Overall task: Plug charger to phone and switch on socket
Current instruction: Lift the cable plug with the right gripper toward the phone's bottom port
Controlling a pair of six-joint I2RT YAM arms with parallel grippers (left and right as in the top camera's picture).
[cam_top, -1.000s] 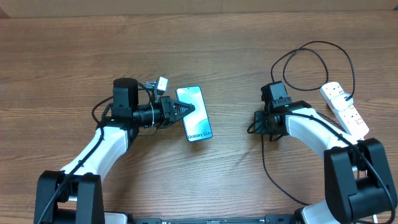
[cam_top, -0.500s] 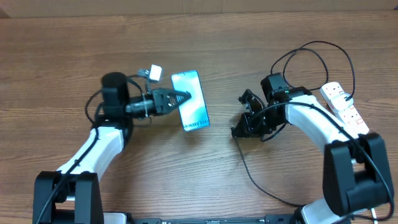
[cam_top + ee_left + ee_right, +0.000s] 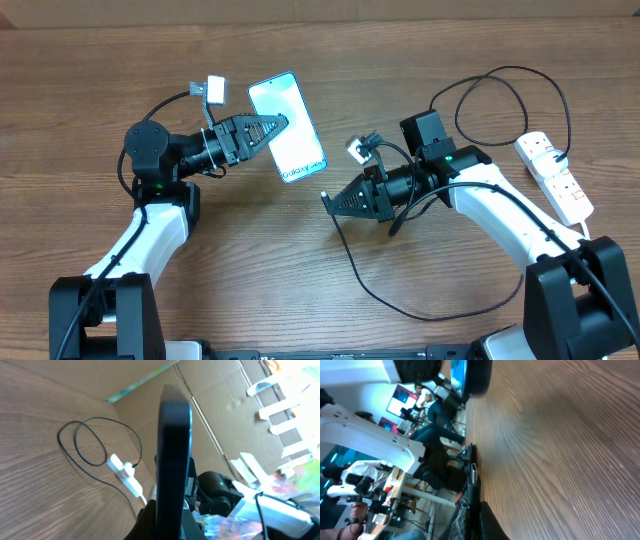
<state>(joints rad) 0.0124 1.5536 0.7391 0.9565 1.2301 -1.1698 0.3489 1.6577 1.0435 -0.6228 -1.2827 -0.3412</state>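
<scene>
One phone (image 3: 293, 140), one charger (image 3: 510, 68), one socket (image 3: 556, 178), two grippers. Left gripper (image 3: 270, 128) clenched on the phone's left edge, phone held tilted above the table (image 3: 100, 80), far and left of centre. Right gripper (image 3: 332, 201) pinched on the charger at its plug end, right of the phone and nearer, apart from it. Charger trails right in loops to the socket at the right edge

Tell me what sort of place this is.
Probably a robotics lab or shared workshop. The right wrist view shows people seated near lit screens beyond the wooden table, and the left wrist view shows plain cardboard sheeting at its far edge.
</scene>
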